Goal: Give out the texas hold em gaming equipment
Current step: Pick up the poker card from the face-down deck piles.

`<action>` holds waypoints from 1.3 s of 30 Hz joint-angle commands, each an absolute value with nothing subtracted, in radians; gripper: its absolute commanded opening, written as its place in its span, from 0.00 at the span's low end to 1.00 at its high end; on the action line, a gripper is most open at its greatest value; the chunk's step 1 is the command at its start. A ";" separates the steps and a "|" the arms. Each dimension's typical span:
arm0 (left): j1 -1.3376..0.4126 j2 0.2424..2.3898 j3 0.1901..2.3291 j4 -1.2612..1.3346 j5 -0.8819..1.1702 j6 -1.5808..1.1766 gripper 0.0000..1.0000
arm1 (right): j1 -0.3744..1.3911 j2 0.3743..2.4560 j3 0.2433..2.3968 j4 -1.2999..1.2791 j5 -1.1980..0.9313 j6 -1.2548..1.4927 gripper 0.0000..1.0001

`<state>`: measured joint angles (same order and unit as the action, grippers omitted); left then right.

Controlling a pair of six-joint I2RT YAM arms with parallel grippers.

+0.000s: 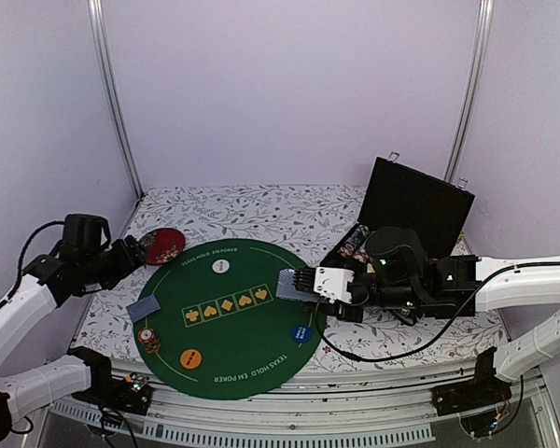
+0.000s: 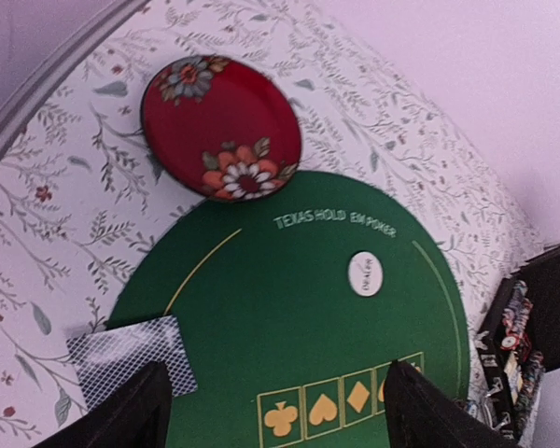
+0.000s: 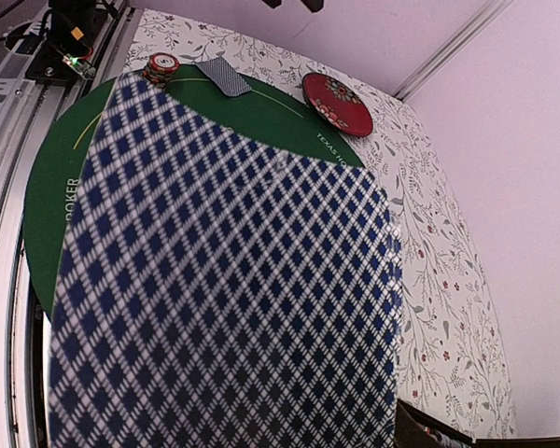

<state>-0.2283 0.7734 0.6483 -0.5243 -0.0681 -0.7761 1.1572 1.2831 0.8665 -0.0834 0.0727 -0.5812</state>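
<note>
My right gripper (image 1: pixel 305 283) is part open around a playing card (image 1: pixel 287 285) with a blue patterned back and holds it just above the right side of the green poker mat (image 1: pixel 252 364). In the right wrist view that card (image 3: pixel 224 280) fills the frame and hides the fingers. Another card (image 1: pixel 143 309) lies at the mat's left edge, with a chip stack (image 1: pixel 148 338) beside it. White (image 1: pixel 220 266), orange (image 1: pixel 191 357) and blue (image 1: pixel 301 333) buttons lie on the mat. My left gripper (image 1: pixel 131 250) is open and empty, above the mat's left side (image 2: pixel 280 411).
A dark red floral disc (image 1: pixel 163 245) lies off the mat's upper left, close to my left gripper. An open black case (image 1: pixel 413 207) with more chips (image 1: pixel 356 245) stands at the right, behind my right arm. The floral cloth (image 1: pixel 261 210) covers the table.
</note>
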 commanded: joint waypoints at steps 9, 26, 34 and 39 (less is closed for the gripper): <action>-0.181 0.821 0.486 -0.604 -0.202 -0.943 0.98 | 1.151 1.267 0.892 -0.083 0.039 -0.582 0.44; -0.102 1.016 0.282 -0.425 -0.203 -1.044 0.78 | 1.146 1.253 0.859 -0.052 0.028 -0.607 0.45; -0.104 0.889 0.275 -0.496 -0.242 -1.070 0.73 | 1.142 1.248 0.863 -0.056 0.026 -0.612 0.45; -0.124 0.797 0.400 -0.486 -0.203 -0.937 0.73 | 1.143 1.257 0.873 -0.068 0.025 -0.615 0.45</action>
<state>-0.1081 0.8558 0.3031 -0.4702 -0.2386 -1.0286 1.1488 1.2819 0.8703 -0.0891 0.0406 -0.6102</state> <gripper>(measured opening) 0.729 0.453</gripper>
